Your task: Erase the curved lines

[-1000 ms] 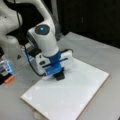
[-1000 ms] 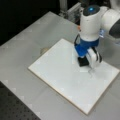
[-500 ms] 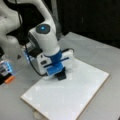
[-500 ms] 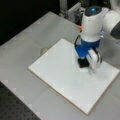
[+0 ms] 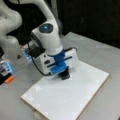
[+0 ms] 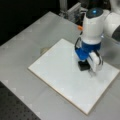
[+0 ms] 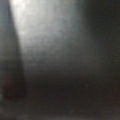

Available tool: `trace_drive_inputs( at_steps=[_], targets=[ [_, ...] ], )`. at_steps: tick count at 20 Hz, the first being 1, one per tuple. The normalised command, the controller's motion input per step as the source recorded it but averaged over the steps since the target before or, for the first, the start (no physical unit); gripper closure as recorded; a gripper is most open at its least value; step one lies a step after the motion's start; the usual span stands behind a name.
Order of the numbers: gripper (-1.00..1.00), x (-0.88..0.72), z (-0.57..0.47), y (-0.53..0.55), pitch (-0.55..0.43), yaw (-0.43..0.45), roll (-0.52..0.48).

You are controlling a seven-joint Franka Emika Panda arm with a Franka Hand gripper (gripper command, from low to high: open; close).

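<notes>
On the white board (image 5: 75,97), no curve lines can be made out in either front view, so where they lie and which way their long axis runs cannot be told; the board's surface reads as plain white with soft glare patches. The board lies flat on the grey table (image 6: 30,40), a rectangle set cornerwise to the frame edges in both front views, with a thin tan edge along its lower sides. The gripper (image 5: 64,74) is down at the board, near the board's upper edge in a front view and right of the board's middle in a front view (image 6: 83,65). Under its blue fingers sits a small dark block (image 6: 83,66) that appears to rest on the board; the block seems to be held between the fingers, though how wide they stand cannot be told. The white arm (image 5: 47,35) rises from the gripper toward the frame's upper left. The wrist view shows only a grey blur, brighter at upper left. A small orange item (image 5: 9,79) sits at the left edge of a front view.
</notes>
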Motion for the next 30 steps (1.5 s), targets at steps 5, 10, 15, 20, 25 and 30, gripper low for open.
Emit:
trace_drive_inputs(
  at_steps=[5,10,15,20,25,30],
  targets=[
    [1.0,0.17,-0.48,0.25,-0.061,-0.222,0.107],
    [1.0,0.18,-0.49,0.28,-0.055,-0.236,0.094],
    [1.0,0.28,-0.51,0.38,-0.049,-0.253,0.087],
    [1.0,0.35,-0.54,0.44,-0.03,-0.256,0.078],
    [1.0,0.37,-0.58,0.47,-0.032,-0.221,0.069],
    [1.0,0.4,-0.6,0.49,-0.025,-0.242,0.061]
  ],
)
